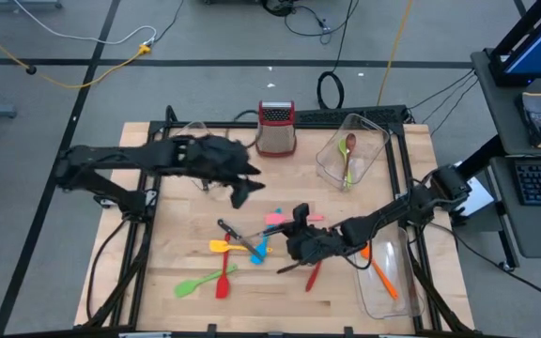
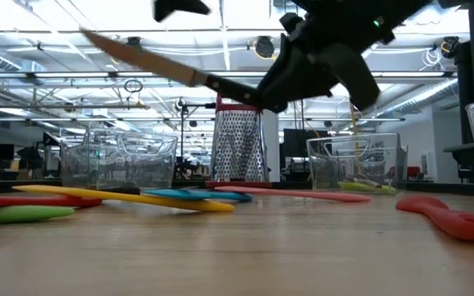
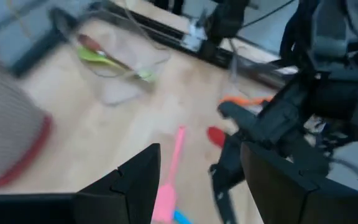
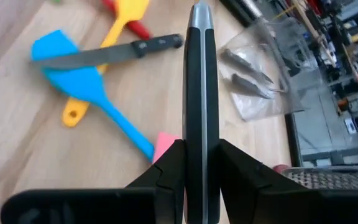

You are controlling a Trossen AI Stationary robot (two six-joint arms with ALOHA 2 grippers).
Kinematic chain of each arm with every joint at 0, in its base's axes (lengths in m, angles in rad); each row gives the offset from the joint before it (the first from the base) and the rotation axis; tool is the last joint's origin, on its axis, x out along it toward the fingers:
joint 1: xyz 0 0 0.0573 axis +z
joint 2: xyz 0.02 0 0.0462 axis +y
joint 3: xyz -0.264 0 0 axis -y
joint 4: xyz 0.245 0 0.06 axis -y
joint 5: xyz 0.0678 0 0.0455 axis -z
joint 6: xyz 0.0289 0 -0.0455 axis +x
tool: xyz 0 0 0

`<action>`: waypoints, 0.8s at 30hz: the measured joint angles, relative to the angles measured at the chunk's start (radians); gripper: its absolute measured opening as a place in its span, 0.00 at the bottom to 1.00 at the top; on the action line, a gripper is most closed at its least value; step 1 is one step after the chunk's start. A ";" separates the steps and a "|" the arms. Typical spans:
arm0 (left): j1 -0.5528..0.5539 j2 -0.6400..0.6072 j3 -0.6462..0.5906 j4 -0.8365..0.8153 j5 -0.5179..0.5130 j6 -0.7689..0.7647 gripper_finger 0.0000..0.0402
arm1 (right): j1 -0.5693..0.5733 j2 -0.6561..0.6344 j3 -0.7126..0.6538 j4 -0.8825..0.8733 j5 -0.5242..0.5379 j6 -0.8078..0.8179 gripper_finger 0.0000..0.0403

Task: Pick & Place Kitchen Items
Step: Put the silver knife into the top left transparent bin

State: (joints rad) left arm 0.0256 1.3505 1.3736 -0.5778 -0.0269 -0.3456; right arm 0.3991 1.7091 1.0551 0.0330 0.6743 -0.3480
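Above the table's middle, the right gripper [image 4: 194, 168] clamps a black-handled knife [image 4: 199, 93] by its handle; from overhead the arm hides most of this knife, though the low view shows the steel blade [image 2: 142, 59] raised above the board. The left gripper [image 3: 197, 177] hangs empty, fingers partly open, near the grater [image 1: 275, 128].

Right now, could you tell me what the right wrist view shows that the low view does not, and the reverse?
Only the right wrist view shows a second knife lying across the blue spatula, and the right claw shut on the held knife's handle. Only the low view shows that held knife's blade raised above the table, and the green spatula. Both show the grater and the yellow spatula.
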 joint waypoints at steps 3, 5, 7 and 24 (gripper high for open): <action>-0.036 -0.069 0.000 -0.060 -0.085 0.026 0.57 | -0.027 -0.033 0.000 0.009 -0.011 0.032 0.16; -0.066 -0.117 -0.001 -0.123 -0.155 0.030 0.57 | -0.050 -0.060 0.000 0.026 -0.031 0.058 0.16; -0.097 -0.151 -0.001 -0.144 -0.223 0.030 0.57 | -0.069 -0.087 0.000 0.037 -0.058 0.090 0.16; -0.357 -0.220 -0.002 -0.378 -0.599 -0.027 0.57 | -0.130 -0.239 0.000 0.171 -0.177 0.157 0.16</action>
State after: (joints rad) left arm -0.3311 1.1309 1.3716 -0.9557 -0.6259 -0.3730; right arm 0.2691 1.4702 1.0551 0.2045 0.4968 -0.1908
